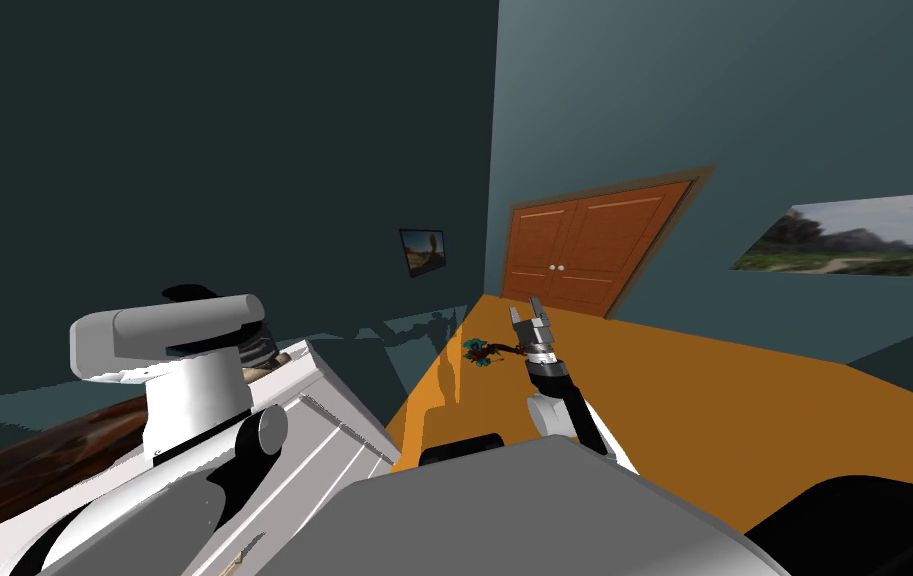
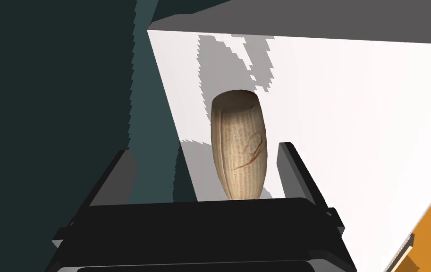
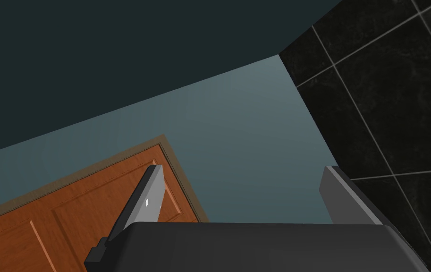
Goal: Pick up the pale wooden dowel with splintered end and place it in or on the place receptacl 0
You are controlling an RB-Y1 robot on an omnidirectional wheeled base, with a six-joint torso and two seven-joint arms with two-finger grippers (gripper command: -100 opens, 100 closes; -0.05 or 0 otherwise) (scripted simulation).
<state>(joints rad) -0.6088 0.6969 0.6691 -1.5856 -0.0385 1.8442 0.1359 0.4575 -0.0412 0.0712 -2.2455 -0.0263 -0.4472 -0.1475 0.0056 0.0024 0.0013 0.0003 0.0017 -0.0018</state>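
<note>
Between the spread fingers of the left claw (image 2: 206,149) sits the pale dowel (image 2: 239,146), on the white desk (image 2: 351,118), with a reddish squiggle on its side and neither finger pinching it. Right claw (image 3: 241,167) hangs spread too, over the orange floor (image 1: 744,400).

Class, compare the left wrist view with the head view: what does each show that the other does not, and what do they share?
Left wrist view's own: the pale dowel between the fingers of the open left claw, with a gap on each side. Head view's own: the right claw out over the orange floor, an orange double door, a small teal-and-dark object on that floor, a small wall picture and a landscape picture. Shared: the white furniture top, the orange floor, the dark teal wall.
</note>
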